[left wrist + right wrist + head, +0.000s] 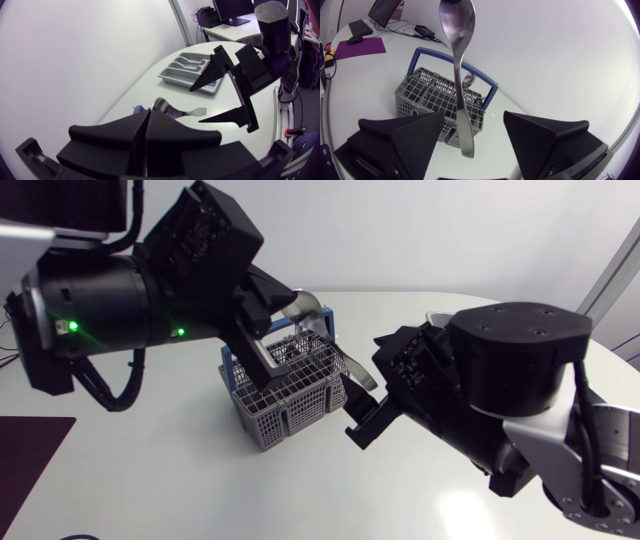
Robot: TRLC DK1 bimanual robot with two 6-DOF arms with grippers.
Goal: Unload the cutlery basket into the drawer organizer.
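Observation:
My left gripper (283,315) hangs over the grey cutlery basket (285,408), shut on a silver spoon (308,307) near its bowl. In the left wrist view the spoon (172,109) sticks out past the closed fingertips, handle pointing at my right gripper (196,103). That gripper (358,408) is open beside the basket. In the right wrist view the spoon (461,85) runs lengthwise between its spread fingers (420,135), touching neither. The basket (432,95) lies beyond, with more cutlery (467,80) inside. The grey drawer organizer (189,70) sits farther along the table.
The basket has a blue carrying handle (450,62) arching over it. The white round table (180,480) has its curved edge close behind the organizer. Both arms crowd the space above the basket.

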